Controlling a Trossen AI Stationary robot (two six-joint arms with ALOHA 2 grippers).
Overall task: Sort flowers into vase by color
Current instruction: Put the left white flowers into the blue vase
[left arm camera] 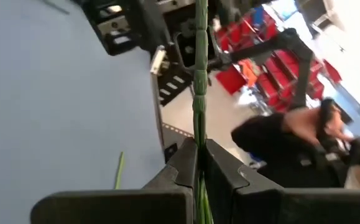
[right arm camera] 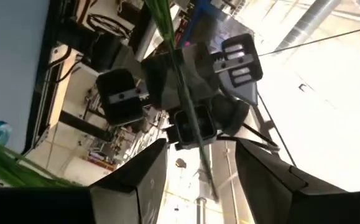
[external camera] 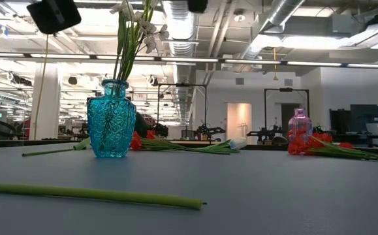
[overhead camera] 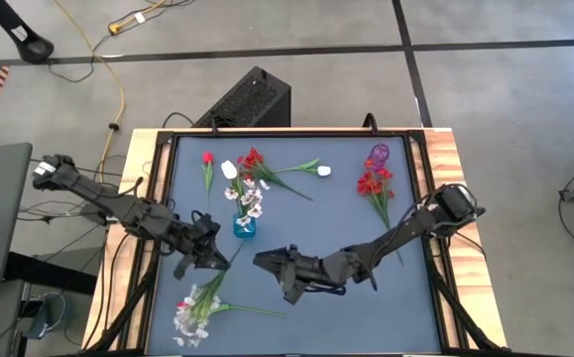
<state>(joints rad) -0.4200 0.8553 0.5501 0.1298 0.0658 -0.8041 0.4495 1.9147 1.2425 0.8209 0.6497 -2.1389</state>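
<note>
My left gripper [overhead camera: 210,256] is over the table's middle left, shut on the green stem of a white blossom spray [overhead camera: 192,307]. My right gripper [overhead camera: 260,262] is open and points toward the table's left. In the right wrist view the held stem [right arm camera: 192,118] shows between its spread fingers [right arm camera: 201,180], farther off. A blue vase [overhead camera: 245,226] stands upright with white blossoms in it. A purple vase [overhead camera: 379,154] stands at the far right, red flowers [overhead camera: 376,186] lying beside it. Red and white tulips [overhead camera: 207,164] and a red spray [overhead camera: 252,159] lie at the far side. My left gripper pinches the spray's bare green stem [left arm camera: 198,146] between its two fingers. The stem runs on forward past the fingertips toward the right arm. The blossom end [overhead camera: 189,312] points toward the table's near left corner.
Another bare green stem [external camera: 91,193] lies flat on the blue table near its near edge. A white bud [overhead camera: 323,171] lies between the two vases. The table has a raised black metal rim [overhead camera: 445,159]. A black box [overhead camera: 252,99] stands on the floor beyond the far edge.
</note>
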